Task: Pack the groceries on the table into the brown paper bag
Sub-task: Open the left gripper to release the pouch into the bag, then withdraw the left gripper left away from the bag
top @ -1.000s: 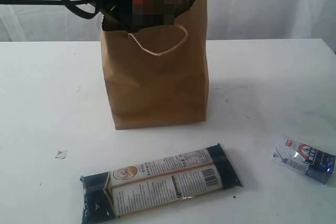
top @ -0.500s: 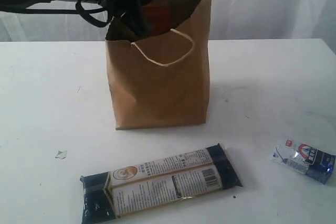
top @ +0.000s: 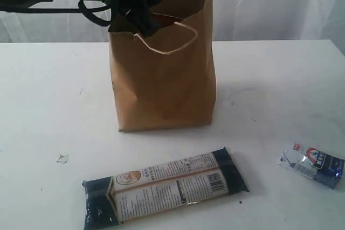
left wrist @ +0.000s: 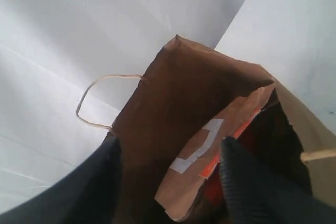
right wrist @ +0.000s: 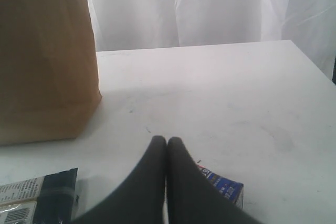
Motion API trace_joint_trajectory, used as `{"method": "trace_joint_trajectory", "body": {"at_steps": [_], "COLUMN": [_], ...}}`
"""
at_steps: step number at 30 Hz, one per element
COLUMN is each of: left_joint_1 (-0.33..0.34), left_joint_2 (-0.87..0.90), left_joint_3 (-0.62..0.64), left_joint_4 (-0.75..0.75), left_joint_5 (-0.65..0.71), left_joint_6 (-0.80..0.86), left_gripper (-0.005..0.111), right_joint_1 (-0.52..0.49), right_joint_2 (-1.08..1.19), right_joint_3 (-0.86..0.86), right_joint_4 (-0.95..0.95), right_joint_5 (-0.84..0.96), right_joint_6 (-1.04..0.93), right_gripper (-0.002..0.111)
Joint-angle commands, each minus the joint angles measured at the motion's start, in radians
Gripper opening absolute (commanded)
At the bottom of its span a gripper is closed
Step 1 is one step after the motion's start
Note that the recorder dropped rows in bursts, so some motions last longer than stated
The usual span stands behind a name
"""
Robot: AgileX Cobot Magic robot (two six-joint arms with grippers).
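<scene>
While the left gripper point(left wrist: 168, 182) gapes open at the brown paper bag's point(top: 161, 79) rim above the brown pouch point(left wrist: 210, 150), the right gripper point(right wrist: 166, 145) rests closed between the long dark-blue packet point(top: 164, 187) and the small blue-silver packet point(top: 312, 164).

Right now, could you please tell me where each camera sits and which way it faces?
Exterior: slightly above, looks across the table at the brown paper bag, long dark-blue packet and small blue-silver packet; left gripper at the bag's mouth.
Left wrist: above the bag, looking inside at the brown pouch with orange label; both fingers show, apart.
Right wrist: low over the table, facing the white curtain; right gripper shut.
Shared: exterior and right wrist show bag and both packets.
</scene>
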Motion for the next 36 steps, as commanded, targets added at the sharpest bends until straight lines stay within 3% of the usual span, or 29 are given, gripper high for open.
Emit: {"method": "trace_joint_trajectory", "body": {"at_steps": [1, 19, 27, 36], "left_joint_1": [-0.002, -0.002, 0.001, 0.103], "left_joint_2": [-0.028, -0.226, -0.359, -0.517], "left_joint_3": [-0.005, -0.005, -0.005, 0.003], "left_joint_4": [-0.003, 0.027, 0.027, 0.023], "left_joint_5": [-0.010, 0.186, 0.364, 0.522], "left_joint_6": [-0.004, -0.004, -0.015, -0.149], "left_gripper": [0.059, 0.059, 0.059, 0.056], "right_joint_1": [-0.002, -0.002, -0.002, -0.002], "right_joint_2": [-0.005, -0.005, -0.005, -0.005], "right_joint_3": [0.005, 0.005, 0.005, 0.005], "right_joint_4": [-0.009, -0.009, -0.009, -0.009], "right_joint_5": [-0.007, -0.007, -0.007, -0.007], "right_joint_6": [0.001, 0.001, 0.001, 0.001], "right_gripper": [0.000, 0.000, 0.000, 0.000]}}
